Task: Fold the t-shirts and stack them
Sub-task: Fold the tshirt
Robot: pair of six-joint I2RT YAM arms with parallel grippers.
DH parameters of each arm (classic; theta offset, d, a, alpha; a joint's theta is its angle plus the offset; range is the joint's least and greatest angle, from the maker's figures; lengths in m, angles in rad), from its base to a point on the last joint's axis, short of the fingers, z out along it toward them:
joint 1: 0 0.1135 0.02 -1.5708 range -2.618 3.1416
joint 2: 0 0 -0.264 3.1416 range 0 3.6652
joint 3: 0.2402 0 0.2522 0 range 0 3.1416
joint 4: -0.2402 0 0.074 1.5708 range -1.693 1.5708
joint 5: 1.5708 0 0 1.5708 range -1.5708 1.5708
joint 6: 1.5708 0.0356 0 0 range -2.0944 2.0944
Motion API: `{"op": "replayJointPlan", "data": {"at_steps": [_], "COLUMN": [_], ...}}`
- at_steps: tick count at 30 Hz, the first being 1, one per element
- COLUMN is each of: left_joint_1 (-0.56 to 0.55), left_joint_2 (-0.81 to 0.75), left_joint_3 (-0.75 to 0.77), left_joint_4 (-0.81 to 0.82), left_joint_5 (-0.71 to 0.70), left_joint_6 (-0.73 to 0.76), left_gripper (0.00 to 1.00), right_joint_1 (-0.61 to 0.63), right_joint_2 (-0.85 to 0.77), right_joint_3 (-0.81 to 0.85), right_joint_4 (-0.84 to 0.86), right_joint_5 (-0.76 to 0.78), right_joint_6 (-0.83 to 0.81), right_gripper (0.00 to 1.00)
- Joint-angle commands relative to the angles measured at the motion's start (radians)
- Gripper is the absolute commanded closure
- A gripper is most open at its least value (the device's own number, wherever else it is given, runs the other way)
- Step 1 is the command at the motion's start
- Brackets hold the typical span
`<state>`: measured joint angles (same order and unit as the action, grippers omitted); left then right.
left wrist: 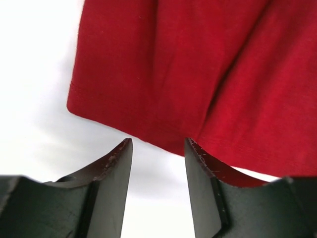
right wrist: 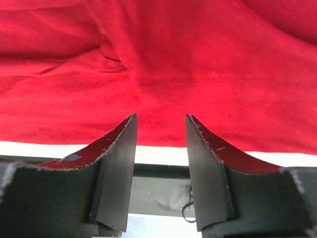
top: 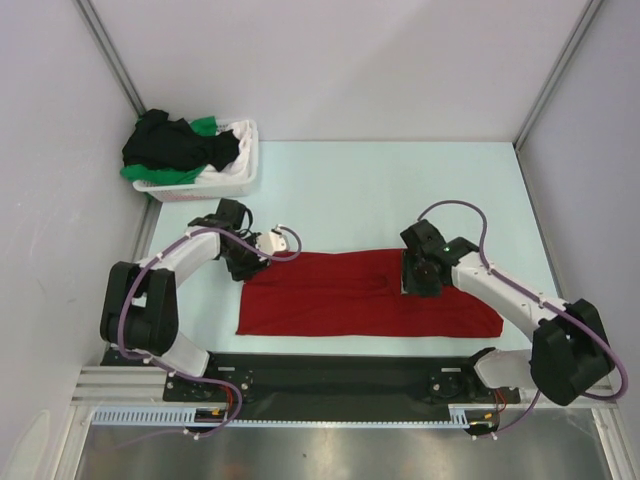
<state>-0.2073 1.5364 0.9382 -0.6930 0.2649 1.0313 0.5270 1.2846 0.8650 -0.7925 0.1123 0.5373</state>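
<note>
Left gripper at the left edge of the red t-shirt [top: 340, 298] and right gripper [right wrist: 161, 119] over its body hover half-open, gripping nothing; it lies flat on a pale table [top: 350, 190], white walls [top: 340, 60] around.

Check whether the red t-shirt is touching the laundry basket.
Apart. The top view shows a strip of table between the red t-shirt and the laundry basket.

Top cam overhead, whole table [top: 400, 190]; wrist cams v. close; all share red tee [top: 340, 300].
</note>
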Motion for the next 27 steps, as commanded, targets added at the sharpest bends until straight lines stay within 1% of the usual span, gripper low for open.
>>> {"op": "replayJointPlan", "data": {"at_steps": [1, 6, 9, 11, 12, 13, 14, 15, 16, 17, 19, 20, 22, 27], "left_joint_1": [-0.001, -0.004, -0.006, -0.007, -0.007, -0.009, -0.009, -0.009, -0.01, -0.009, -0.009, -0.009, -0.009, -0.009], "left_joint_2": [0.025, 0.044, 0.057, 0.064, 0.065, 0.067, 0.068, 0.068, 0.068, 0.068, 0.067, 0.065, 0.065, 0.059], "left_joint_3": [-0.012, -0.03, -0.029, -0.027, -0.024, -0.024, -0.022, -0.021, -0.019, -0.019, -0.021, -0.021, -0.018, -0.01], "left_joint_4": [0.075, 0.082, 0.087, 0.085, 0.085, 0.084, 0.082, 0.078, 0.075, 0.076, 0.079, 0.079, 0.082, 0.089], "left_joint_5": [-0.009, 0.022, 0.028, 0.031, 0.033, 0.034, 0.039, 0.04, 0.04, 0.037, 0.034, 0.03, 0.023, 0.01], "left_joint_6": [0.012, -0.002, -0.008, -0.014, -0.014, -0.016, -0.016, -0.016, -0.016, -0.016, -0.016, -0.016, -0.014, -0.014], "left_gripper": [0.5, 0.56, 0.62, 0.69, 0.72, 0.78, 0.81, 0.84, 0.9, 0.93, 1.0, 1.0, 1.0, 1.0], "right_joint_1": [0.028, 0.036, 0.041, 0.041, 0.041, 0.042, 0.041, 0.042, 0.042, 0.041, 0.042, 0.042, 0.041, 0.044], "right_joint_2": [0.031, 0.105, 0.157, 0.186, 0.193, 0.197, 0.205, 0.206, 0.206, 0.205, 0.191, 0.188, 0.179, 0.145], "right_joint_3": [0.009, -0.006, -0.02, -0.02, -0.021, -0.021, -0.021, -0.023, -0.021, -0.021, -0.024, -0.024, -0.018, 0.002], "right_joint_4": [0.093, 0.137, 0.145, 0.145, 0.15, 0.153, 0.151, 0.148, 0.142, 0.139, 0.137, 0.139, 0.13, 0.096], "right_joint_5": [-0.003, -0.054, -0.046, -0.043, -0.039, -0.03, -0.025, -0.023, -0.019, -0.016, -0.017, -0.02, -0.026, -0.048], "right_joint_6": [-0.031, -0.051, -0.059, -0.062, -0.06, -0.059, -0.056, -0.053, -0.048, -0.045, -0.042, -0.042, -0.037, -0.042], "right_gripper": [0.53, 0.54, 0.53, 0.56, 0.59, 0.64, 0.74, 0.79, 0.83, 0.89, 0.93, 0.97, 1.0, 1.0]}}
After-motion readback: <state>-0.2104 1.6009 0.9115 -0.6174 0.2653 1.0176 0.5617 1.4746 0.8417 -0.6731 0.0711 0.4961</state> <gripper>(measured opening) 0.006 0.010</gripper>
